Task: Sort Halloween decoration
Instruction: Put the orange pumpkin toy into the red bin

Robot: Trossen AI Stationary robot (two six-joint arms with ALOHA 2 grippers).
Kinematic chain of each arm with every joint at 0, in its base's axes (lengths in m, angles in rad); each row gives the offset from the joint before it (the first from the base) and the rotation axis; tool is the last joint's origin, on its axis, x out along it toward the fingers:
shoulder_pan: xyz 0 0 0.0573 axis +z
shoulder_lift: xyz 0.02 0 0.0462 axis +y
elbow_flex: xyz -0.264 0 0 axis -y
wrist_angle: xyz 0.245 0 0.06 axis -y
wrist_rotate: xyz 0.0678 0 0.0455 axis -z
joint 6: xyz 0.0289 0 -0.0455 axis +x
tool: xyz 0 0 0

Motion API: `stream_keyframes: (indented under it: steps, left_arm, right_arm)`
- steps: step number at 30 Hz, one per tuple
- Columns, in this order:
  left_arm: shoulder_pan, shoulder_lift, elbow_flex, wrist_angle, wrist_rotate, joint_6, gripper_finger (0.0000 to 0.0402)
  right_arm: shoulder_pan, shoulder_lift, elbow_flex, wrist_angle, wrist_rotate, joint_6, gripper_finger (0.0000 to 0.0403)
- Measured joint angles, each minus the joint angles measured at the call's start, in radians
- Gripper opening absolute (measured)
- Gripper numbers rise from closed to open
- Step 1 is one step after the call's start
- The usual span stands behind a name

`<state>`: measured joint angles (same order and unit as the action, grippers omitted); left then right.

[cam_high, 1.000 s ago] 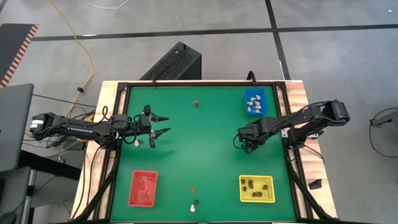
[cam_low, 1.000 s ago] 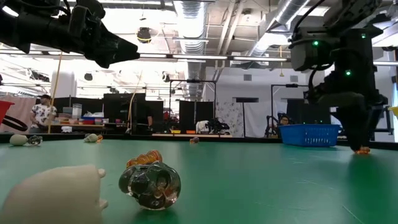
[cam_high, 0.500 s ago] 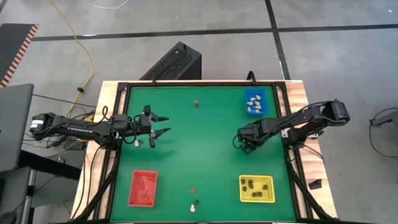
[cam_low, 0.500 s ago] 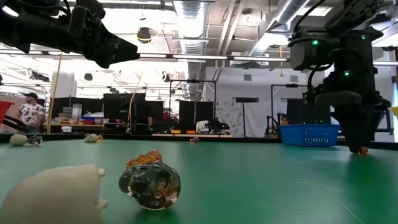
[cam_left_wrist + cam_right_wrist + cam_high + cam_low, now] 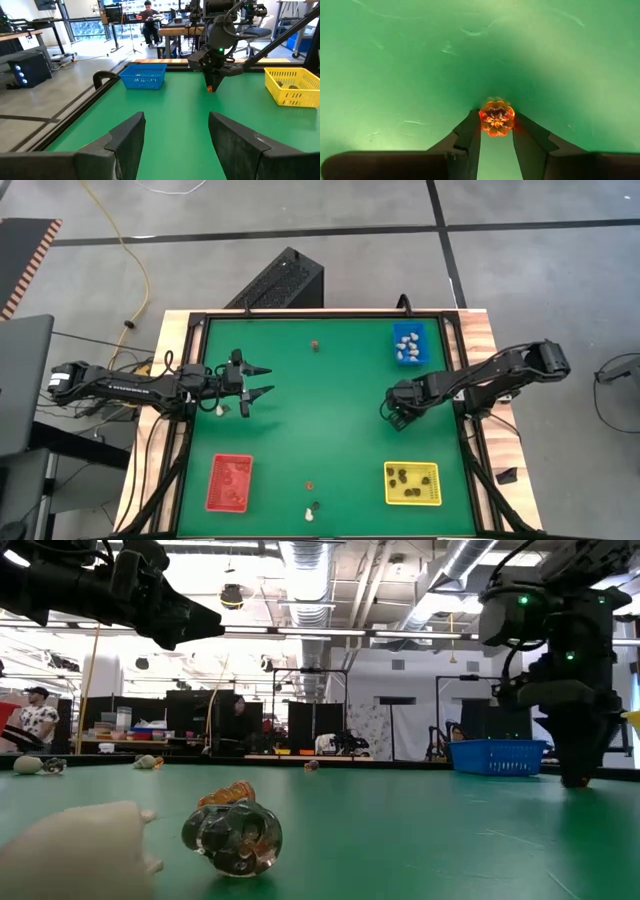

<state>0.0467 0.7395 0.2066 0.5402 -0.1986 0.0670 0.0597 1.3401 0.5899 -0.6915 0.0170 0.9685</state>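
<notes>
My right gripper [image 5: 496, 125] points straight down at the green table's right middle [image 5: 392, 416], shut on a small orange pumpkin-shaped trinket [image 5: 496, 118]. The left wrist view shows that trinket [image 5: 210, 88] at the fingertips. My left gripper [image 5: 262, 380] hangs level and open over the table's left side, holding nothing. More decorations lie loose on the table: a brownish one [image 5: 314, 346] at the far middle, a whitish one [image 5: 219, 410] by the left arm, and three [image 5: 312, 505] at the near edge. My right gripper pinches the orange trinket's two opposite sides [image 5: 482, 119] between its two fingers, at their free ends. The fingers come from above, pointing down. The trinket sits on the green table surface.
A blue tray [image 5: 408, 344] with whitish pieces stands at the far right, a yellow tray [image 5: 412, 483] with dark pieces at the near right, and a red tray [image 5: 230, 482] at the near left. A black frame [image 5: 320, 315] borders the table.
My right gripper has sunk a little onto the orange trinket and its fingers have drawn together around it. In the low view the trinket, seen at the fingertips before, is now hidden behind them.
</notes>
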Motion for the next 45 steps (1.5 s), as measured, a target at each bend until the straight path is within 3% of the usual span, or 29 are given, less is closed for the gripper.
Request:
stream_keyframes:
  steps: [6,13,17,20,26,34,39,45]
  left_arm:
    - [0.0,0.0,0.0,0.0,0.0,0.0,0.021]
    - [0.0,0.0,0.0,0.0,-0.005,0.0,0.021]
    - [0.0,0.0,0.0,0.002,-0.01,-0.01,0.021]
    - [0.0,0.0,0.0,0.001,-0.022,-0.019,0.021]
    - [0.0,0.0,0.0,-0.002,-0.026,-0.022,0.021]
    - [0.0,-0.031,0.001,-0.015,-0.026,-0.018,0.021]
    - [0.0,-0.054,0.001,-0.057,-0.026,-0.018,0.021]
    - [0.0,-0.06,0.001,-0.065,-0.026,-0.018,0.021]
  right_arm:
    - [0.031,0.005,0.088,0.134,0.008,-0.153,0.0124]
    - [0.088,0.035,0.188,0.651,0.008,-0.441,0.0106]
    - [0.115,0.157,0.28,0.913,-0.07,-0.627,0.0097]
    - [0.132,0.306,0.403,1.004,-0.129,-0.762,0.0095]
    - [0.119,0.666,0.77,1.054,-0.312,-0.949,0.0095]
    - [0.093,1.088,1.288,1.036,-0.463,-0.93,0.0095]
    - [0.087,1.236,1.528,0.918,-0.488,-0.891,0.0095]
    - [0.088,1.285,1.648,0.806,-0.491,-0.918,0.0123]
